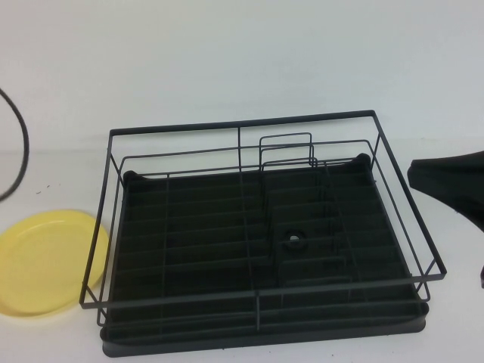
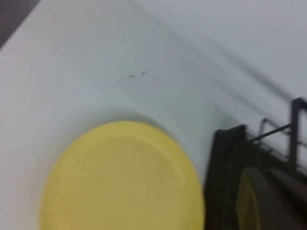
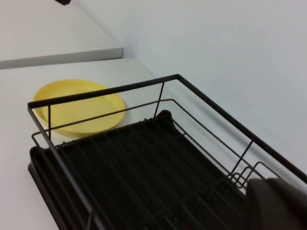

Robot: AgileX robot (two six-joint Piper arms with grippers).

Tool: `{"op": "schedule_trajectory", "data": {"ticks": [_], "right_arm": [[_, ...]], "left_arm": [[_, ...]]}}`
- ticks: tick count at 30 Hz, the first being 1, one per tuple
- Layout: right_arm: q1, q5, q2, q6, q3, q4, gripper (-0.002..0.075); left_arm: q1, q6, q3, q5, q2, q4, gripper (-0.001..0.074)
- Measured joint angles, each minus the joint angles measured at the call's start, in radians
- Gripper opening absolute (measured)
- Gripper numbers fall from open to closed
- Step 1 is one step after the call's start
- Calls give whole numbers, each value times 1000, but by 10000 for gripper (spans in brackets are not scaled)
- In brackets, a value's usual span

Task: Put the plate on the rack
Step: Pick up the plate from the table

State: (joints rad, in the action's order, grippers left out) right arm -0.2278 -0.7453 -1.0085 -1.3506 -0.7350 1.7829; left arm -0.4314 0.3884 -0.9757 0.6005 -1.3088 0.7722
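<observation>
The pale-yellow plate lies flat on the white table, just left of the rack's left front corner. It also shows in the left wrist view and the right wrist view. The black wire rack stands in the middle of the table with nothing in it, and its ribbed base shows in the right wrist view. My left gripper is a dark blur in its own wrist view, next to a rack corner. My right gripper hangs off the rack's right side, also seen as a dark blur.
A black cable curves along the far left edge of the table. A few upright divider loops stand at the rack's back, right of centre. A white wall runs behind the table.
</observation>
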Motion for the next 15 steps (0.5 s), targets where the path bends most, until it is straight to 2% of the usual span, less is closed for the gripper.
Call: {"op": "schedule_trajectory", "data": {"ticks": [4, 10, 15], "right_arm": [[0, 8, -2, -44, 1, 0, -2], [-2, 155, -71, -420, 1, 0, -2], [-2, 224, -187, -497, 1, -4, -2]], "left_arm": [[0, 4, -2, -11, -25, 90, 0], [2, 6, -2, -14, -100, 126, 0], [2, 42, -2, 17, -124, 178, 0]]}}
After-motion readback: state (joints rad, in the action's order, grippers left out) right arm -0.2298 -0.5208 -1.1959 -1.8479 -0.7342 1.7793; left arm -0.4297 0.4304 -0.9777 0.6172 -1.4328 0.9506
